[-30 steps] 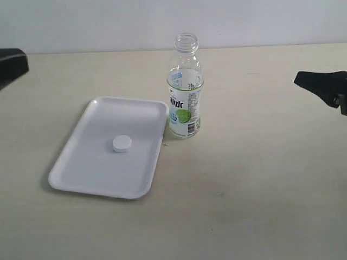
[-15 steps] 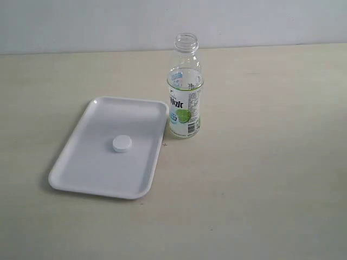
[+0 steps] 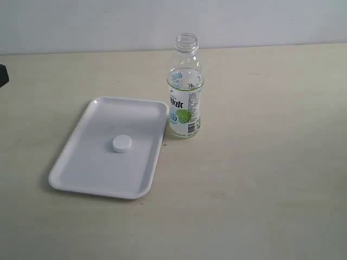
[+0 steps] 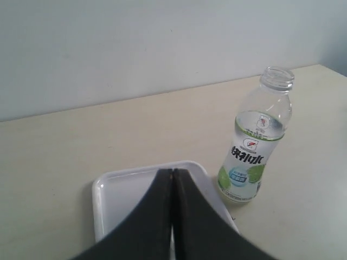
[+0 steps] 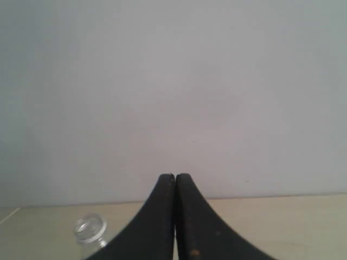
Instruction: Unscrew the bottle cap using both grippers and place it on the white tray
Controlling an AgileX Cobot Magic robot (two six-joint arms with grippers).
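The left gripper [image 4: 172, 172], 2 pointed black fingers, is closed: the tips are pressed flat together w/ no gap. In the left wrist view it hangs above the near part of the white tray [image 4: 103, 189], a flat rectangular white plastic tray w/ rounded corners and a low raised rim. The right gripper [image 5: 174, 176], also 2 pointed black fingers, is closed the same way and faces a pale wall [image 5: 173, 81]. Only the open bottle mouth shows in that view, below and to one side.

Count: 2 grippers, 1 tray, 1 cap, 1 bottle.

In the ext. view the bottle cap [image 3: 122, 143], a small round white plastic screw cap, lies flat on the tray floor near its middle, apart from every rim.

The bottle [image 3: 185, 89], small, clear plastic, stands upright on the beige table top [image 3: 260, 179], just beside the tray's far right corner. Its threaded neck is open.

Its white label carries large black characters I can't read w/ certainty, a small red logo above them, a pale blue badge and a green lime picture. The fine print is too small to read.

A small black shape [image 3: 2, 76] sits at the left edge of the ext. view; can't tell what it is.
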